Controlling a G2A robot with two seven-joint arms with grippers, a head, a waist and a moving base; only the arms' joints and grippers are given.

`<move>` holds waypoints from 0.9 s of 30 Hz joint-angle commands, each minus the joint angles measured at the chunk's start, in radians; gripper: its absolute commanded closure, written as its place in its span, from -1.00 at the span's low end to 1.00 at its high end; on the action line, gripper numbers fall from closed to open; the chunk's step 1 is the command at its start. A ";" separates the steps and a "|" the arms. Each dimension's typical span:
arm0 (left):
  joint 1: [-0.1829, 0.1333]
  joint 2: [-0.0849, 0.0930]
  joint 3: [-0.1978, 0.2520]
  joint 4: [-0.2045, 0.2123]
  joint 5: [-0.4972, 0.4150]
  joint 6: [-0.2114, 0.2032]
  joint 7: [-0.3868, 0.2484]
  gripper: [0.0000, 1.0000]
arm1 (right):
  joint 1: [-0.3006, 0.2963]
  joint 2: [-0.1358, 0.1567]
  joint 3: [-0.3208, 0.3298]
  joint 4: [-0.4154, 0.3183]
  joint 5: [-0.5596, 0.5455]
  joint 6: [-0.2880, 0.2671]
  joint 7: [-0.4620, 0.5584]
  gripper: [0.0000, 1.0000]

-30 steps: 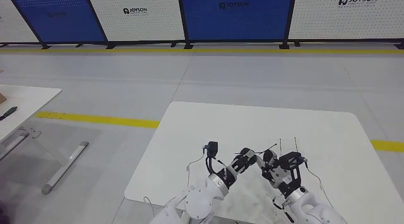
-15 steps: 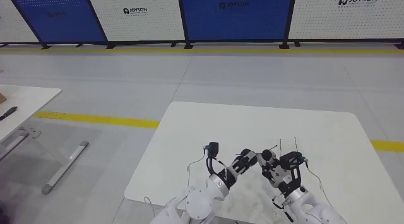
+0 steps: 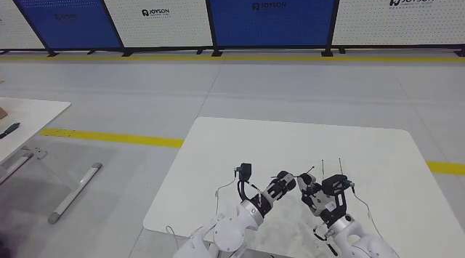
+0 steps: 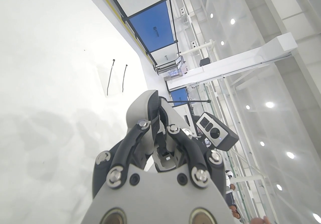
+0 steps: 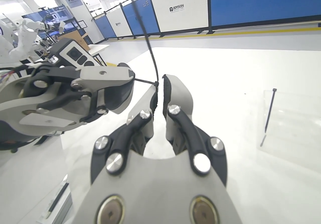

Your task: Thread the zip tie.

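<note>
**Top view.**
- Table (image 3: 290, 134): white, with both arms at its near edge.
- Left gripper (image 3: 284, 182) and right gripper (image 3: 306, 183): tip to tip, just beside each other, above the tabletop.
- Zip tie (image 3: 313, 168): a thin black line slanting away from where the tips meet.
- Spare ties (image 3: 323, 165): two, side by side on the table just beyond the right gripper.

**Left wrist view.**
- Left gripper (image 4: 158, 103): fingers pressed together on a black strap (its edge shows between the pads).
- Spare ties (image 4: 110, 76): flat and parallel, well apart from the fingertips.

**Right wrist view.**
- Right gripper (image 5: 159, 84): fingers drawn almost together and still closing, with the zip tie (image 5: 140, 24) at their tips but not yet pinched. From there the strap curves up into the air to its head, which is free.
- A thinner length runs sideways from the right fingertips into the left gripper's (image 5: 130, 81) closed pads.
- Clear tray (image 5: 293, 119): one spare tie on it, off to the side.

**Status (judged).**
- Done: the tie is off the table, its tail through the small head of a second tie held by the left gripper.
- Left: the tail is not yet pulled through, and no closed loop shows.
- The sideways length is the second tie, not the tie's own tail bent round.
- The next move calls for closing the right gripper on the tail and pulling it through, which is fine work with a springy strap.
</note>
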 commanded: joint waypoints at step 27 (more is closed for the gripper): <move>0.007 0.001 -0.004 -0.014 0.004 -0.035 -0.004 1.00 | 0.025 0.019 -0.035 0.012 0.038 0.000 0.031 1.00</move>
